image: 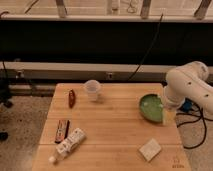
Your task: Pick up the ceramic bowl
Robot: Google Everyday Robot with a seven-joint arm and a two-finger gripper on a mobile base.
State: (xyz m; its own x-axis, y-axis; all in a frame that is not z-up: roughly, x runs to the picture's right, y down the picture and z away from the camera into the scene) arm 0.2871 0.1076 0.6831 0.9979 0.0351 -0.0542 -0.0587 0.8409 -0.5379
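Observation:
The ceramic bowl (150, 107), round and green with a pale inside and a darker rim, sits near the right edge of the wooden table (112, 125). My white arm reaches in from the right. Its gripper (168, 115) hangs at the bowl's right rim, partly over it, and stands open. The pale yellowish fingertips hide the bowl's right edge. Whether they touch the rim, I cannot tell.
A clear plastic cup (92, 90) stands at the back middle, with a small brown object (72, 98) to its left. A dark snack bar (62, 131) and a white-labelled bottle (71, 143) lie at the front left. At the front right lies a pale flat pack (150, 149). Cables hang off the right side.

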